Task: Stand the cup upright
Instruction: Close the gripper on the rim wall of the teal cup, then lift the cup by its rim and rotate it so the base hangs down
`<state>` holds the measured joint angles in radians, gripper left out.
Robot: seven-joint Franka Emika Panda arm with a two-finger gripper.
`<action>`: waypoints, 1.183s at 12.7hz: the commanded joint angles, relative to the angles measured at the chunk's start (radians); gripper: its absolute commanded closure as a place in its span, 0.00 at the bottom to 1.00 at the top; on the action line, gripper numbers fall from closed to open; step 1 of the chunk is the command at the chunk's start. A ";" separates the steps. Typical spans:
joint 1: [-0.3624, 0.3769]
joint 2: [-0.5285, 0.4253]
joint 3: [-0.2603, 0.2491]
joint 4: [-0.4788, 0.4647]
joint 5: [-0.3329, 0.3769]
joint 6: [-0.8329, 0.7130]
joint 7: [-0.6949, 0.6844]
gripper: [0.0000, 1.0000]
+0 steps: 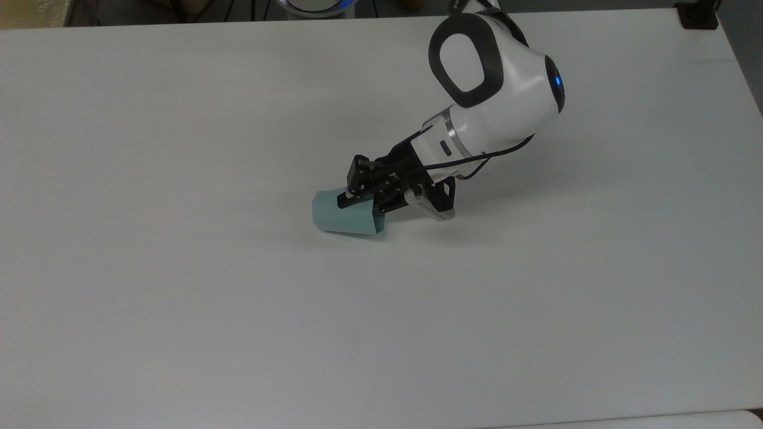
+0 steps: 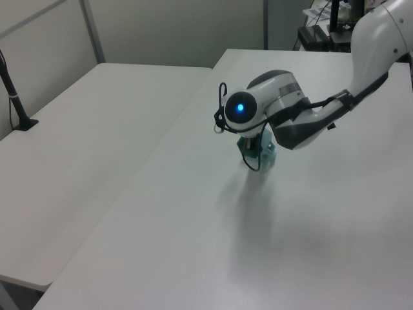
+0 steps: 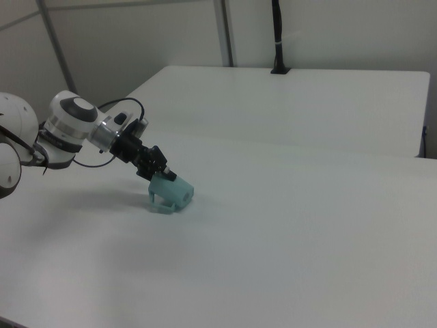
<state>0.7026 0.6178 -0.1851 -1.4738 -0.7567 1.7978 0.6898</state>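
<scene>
**Cup tilted in the gripper's pinch, near the middle of the table**

I see the cup (image 1: 344, 218) just left of centre in the top view, a pale teal faceted mug lying tipped over, its narrower end toward the top view's left and its wider mouth end toward the top view's right. In the right view the cup (image 3: 171, 194) sits in the left-centre of the frame, leaning, with its flat angular handle pointing down to the table and one edge resting on the surface. In the left view I can make out the cup (image 2: 261, 153) only as a teal patch under the wrist, upper-centre of the frame.

The gripper (image 1: 361, 201) is pinching the cup's wall at the mouth end: I read one black finger lying on the outside of the upper facet, the other tucked by the rim. In the right view the gripper (image 3: 161, 174) reaches down from the left onto the cup's upper end.

The arm (image 1: 492, 77) slopes down from the upper right of the top view. The white table (image 1: 179, 310) carries the cup.
</scene>
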 commanded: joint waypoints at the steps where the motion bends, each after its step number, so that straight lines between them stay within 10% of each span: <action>1: -0.018 -0.096 0.029 -0.046 0.077 0.038 0.033 1.00; 9: -0.158 -0.295 0.029 -0.086 0.324 0.112 -0.004 1.00; 15: -0.333 -0.620 0.020 -0.512 0.563 0.297 -0.210 1.00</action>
<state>0.4118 0.1457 -0.1748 -1.7333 -0.2329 1.9508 0.5173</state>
